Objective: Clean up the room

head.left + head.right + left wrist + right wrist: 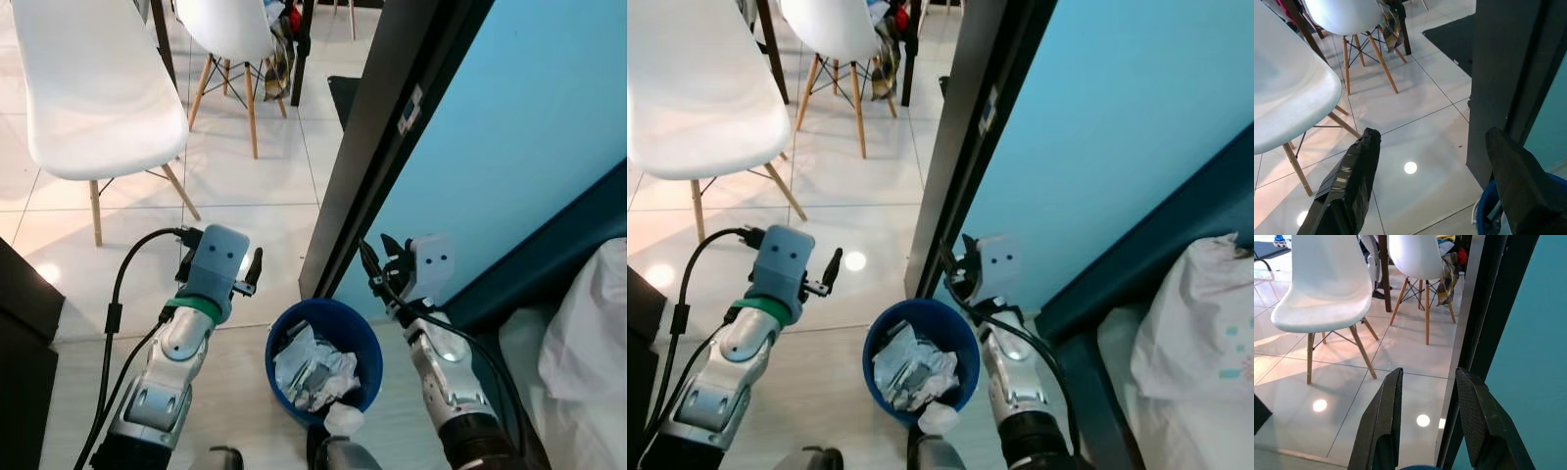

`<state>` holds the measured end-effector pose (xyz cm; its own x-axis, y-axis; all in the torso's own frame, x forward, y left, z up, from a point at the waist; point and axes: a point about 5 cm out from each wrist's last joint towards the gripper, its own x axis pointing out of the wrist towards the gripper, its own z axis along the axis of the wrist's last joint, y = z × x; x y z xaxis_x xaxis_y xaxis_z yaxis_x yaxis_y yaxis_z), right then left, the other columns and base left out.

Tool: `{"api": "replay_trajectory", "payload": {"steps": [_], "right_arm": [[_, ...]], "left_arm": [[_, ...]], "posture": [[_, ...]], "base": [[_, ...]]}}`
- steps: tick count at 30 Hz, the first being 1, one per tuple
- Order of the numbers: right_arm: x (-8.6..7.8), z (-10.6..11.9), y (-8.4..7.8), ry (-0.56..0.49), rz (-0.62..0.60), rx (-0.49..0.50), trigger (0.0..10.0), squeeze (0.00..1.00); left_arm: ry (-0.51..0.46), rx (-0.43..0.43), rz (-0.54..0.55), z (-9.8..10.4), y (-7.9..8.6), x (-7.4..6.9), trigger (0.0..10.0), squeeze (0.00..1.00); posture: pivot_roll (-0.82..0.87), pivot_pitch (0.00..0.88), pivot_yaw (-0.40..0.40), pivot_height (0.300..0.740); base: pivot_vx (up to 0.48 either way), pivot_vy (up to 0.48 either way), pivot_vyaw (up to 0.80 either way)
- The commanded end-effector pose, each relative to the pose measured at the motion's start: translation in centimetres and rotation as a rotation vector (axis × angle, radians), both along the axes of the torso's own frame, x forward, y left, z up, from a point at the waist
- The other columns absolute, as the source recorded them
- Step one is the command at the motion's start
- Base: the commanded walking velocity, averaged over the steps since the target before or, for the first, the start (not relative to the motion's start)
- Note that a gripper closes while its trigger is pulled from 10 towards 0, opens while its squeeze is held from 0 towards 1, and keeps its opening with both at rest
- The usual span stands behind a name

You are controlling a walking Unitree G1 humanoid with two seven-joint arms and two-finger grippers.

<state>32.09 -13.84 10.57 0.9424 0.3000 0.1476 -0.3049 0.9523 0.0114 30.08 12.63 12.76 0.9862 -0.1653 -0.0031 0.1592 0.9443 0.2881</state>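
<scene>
One blue bucket (364, 338) stands on the pale wood-look floor (255, 176) between the two arms, right by a dark door frame (377, 147), and is packed with crumpled white and grey paper (312, 370). Left pincer (250, 274) hovers beside its rim, fingers wide apart and empty. Right pincer (380, 264) hangs just past the bucket, fingers narrowly parted, empty too. Two white chairs (93, 88) stand further off.

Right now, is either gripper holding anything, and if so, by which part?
Nothing is held. The left gripper and right gripper both have open jaws with only floor between them, raised on either side of the blue bin of crumpled trash.
</scene>
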Motion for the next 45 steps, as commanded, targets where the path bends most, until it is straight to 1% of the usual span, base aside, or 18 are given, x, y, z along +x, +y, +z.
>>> {"api": "replay_trajectory", "payload": {"steps": [1,8,32,35,38,41,44,45], "right_arm": [[-0.36,-0.7,-0.15,0.032,-0.007,0.005,10.0,0.0],[-0.24,-0.73,0.0,0.039,-0.004,0.0,10.0,0.0],[-0.29,-0.98,-0.28,0.066,-0.021,-0.018,10.0,0.0],[-0.24,-1.01,-0.33,0.073,-0.026,-0.019,10.0,0.0],[-0.22,-1.05,-0.36,0.078,-0.03,-0.018,10.0,0.0],[-0.11,-1.09,-0.49,0.091,-0.041,-0.005,10.0,0.0],[-0.09,-1.08,-0.52,0.093,-0.043,-0.003,10.0,0.0],[-0.07,-1.06,-0.54,0.092,-0.045,-0.001,10.0,0.0]], "left_arm": [[0.029,0.007,-0.008,-1.05,-0.24,-0.31,10.0,0.0],[0.021,0.011,-0.01,-1.21,-0.35,-0.3,10.0,0.0],[0.019,0.009,-0.016,-1.39,-0.41,-0.22,10.0,0.0],[0.019,0.009,-0.017,-1.41,-0.41,-0.17,10.0,0.0],[0.024,0.01,-0.017,-1.46,-0.42,-0.11,10.0,0.0],[0.065,-0.04,-0.016,-1.69,-0.53,0.04,10.0,0.0],[0.075,-0.056,-0.014,-1.74,-0.56,0.07,10.0,0.0],[0.087,-0.073,-0.008,-1.77,-0.55,0.14,10.0,0.0]], "posture": [[-0.03,0.075,-0.023,0.713],[-0.03,0.074,-0.026,0.713],[-0.04,0.074,-0.022,0.713],[-0.04,0.071,-0.021,0.713],[-0.04,0.069,-0.021,0.713],[-0.04,0.064,-0.018,0.713],[-0.04,0.064,-0.018,0.713],[-0.04,0.063,-0.015,0.713]], "base": [[-0.349,0.0,0.0],[-0.375,0.0,0.0],[-0.377,0.0,0.0],[-0.244,0.0,0.0],[0.0,0.0,-0.54],[0.0,0.0,-0.8],[0.0,0.0,-0.8],[0.0,0.0,-0.8]]}}
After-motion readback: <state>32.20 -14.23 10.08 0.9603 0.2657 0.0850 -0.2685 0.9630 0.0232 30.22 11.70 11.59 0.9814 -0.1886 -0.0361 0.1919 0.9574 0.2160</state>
